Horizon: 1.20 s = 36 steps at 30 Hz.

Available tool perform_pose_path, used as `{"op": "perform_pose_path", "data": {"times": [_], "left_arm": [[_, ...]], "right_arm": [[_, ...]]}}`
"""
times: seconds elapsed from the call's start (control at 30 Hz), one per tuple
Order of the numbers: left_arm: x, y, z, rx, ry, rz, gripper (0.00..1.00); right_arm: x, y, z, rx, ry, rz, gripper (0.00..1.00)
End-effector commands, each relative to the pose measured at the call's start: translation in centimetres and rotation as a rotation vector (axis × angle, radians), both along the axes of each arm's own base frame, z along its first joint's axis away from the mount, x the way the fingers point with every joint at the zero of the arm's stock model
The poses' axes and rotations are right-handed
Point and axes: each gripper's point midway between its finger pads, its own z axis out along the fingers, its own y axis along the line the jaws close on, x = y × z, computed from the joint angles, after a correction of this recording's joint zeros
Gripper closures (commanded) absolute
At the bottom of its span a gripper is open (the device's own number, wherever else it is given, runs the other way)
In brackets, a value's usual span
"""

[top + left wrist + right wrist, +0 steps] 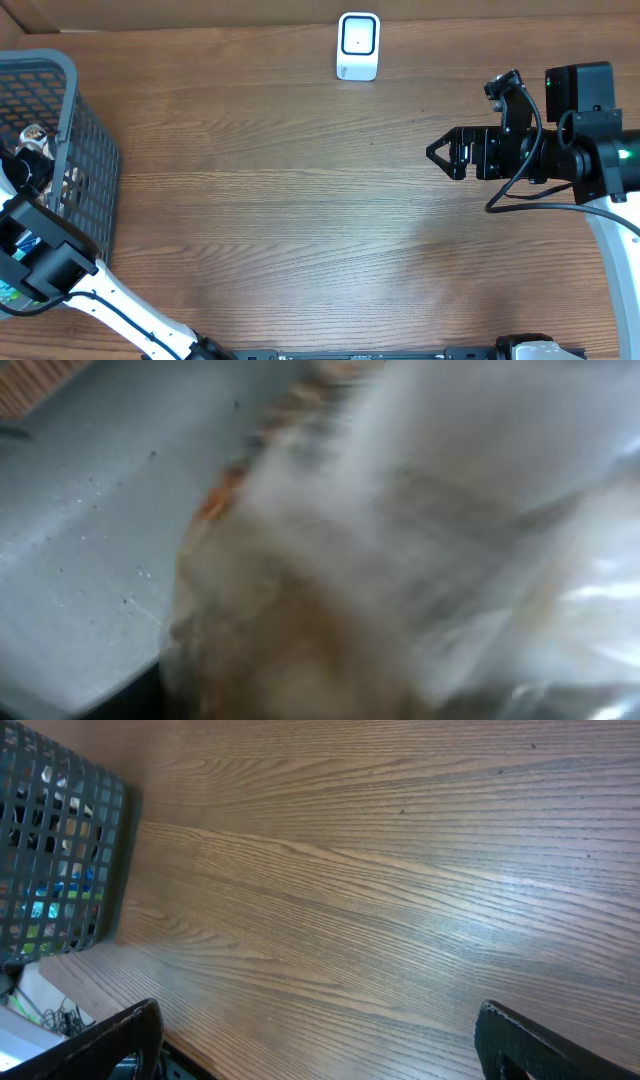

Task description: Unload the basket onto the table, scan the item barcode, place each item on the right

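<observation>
A clear plastic-wrapped item [400, 550] with brownish contents fills the left wrist view, blurred and very close. My left arm [40, 262] reaches into the dark mesh basket [72, 95] at the table's left edge, where packaged goods [32, 135] show. Its fingers are hidden, but the jaws are about half open and closing; I cannot tell whether they hold the item. No barcode is readable. A white scanner [358, 46] stands at the back centre. My right gripper [440, 153] hovers open over bare wood at the right, its fingers [110, 1040] wide apart with nothing between them.
The wooden table [300, 220] spreads between the basket and the right arm. The basket [60, 850] also appears at the upper left of the right wrist view, with colourful packages inside. A grey floor [80, 540] shows beside the wrapped item.
</observation>
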Motion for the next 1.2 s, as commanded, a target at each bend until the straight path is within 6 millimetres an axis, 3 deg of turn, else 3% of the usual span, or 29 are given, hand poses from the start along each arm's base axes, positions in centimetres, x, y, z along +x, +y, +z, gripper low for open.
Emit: {"op": "perform_pose_path", "data": {"times": [0.0, 0.13, 0.3, 0.5, 0.7, 0.77, 0.9, 1.0, 1.17], "left_arm": [[0.2, -1.3, -2.4, -0.075, 0.013, -0.005, 0.76], [0.9, -2.1, -1.3, -0.115, -0.028, -0.013, 0.94], [2.8, -2.1, 3.4, -0.121, -0.137, -0.031, 0.96], [4.5, -2.0, 13.9, -0.026, -0.308, -0.068, 0.96], [3.9, -3.9, 25.5, 0.125, -0.505, -0.118, 0.96], [3.1, -5.1, 29.2, 0.18, -0.564, -0.135, 0.96], [1.2, -8.5, 34.7, 0.267, -0.638, -0.186, 0.96], [0.2, -12.1, 37.7, 0.304, -0.674, -0.253, 0.96], [0.3, -19.1, 42.0, 0.318, -0.794, -0.445, 0.96]], "right_arm": [[0.0, 0.3, 1.5, 0.012, -0.045, 0.005, 0.0], [0.0, 0.3, 1.5, 0.012, -0.045, 0.005, 0.0], [0.0, 0.3, 1.5, 0.012, -0.045, 0.005, 0.0], [0.0, 0.3, 1.5, 0.012, -0.044, 0.005, 0.0], [0.0, 0.3, 1.5, 0.012, -0.045, 0.005, 0.0], [0.0, 0.3, 1.5, 0.012, -0.045, 0.005, 0.0], [0.0, 0.3, 1.5, 0.012, -0.045, 0.005, 0.0], [0.0, 0.3, 1.5, 0.012, -0.045, 0.005, 0.0], [0.0, 0.3, 1.5, 0.013, -0.044, 0.005, 0.0]]}}
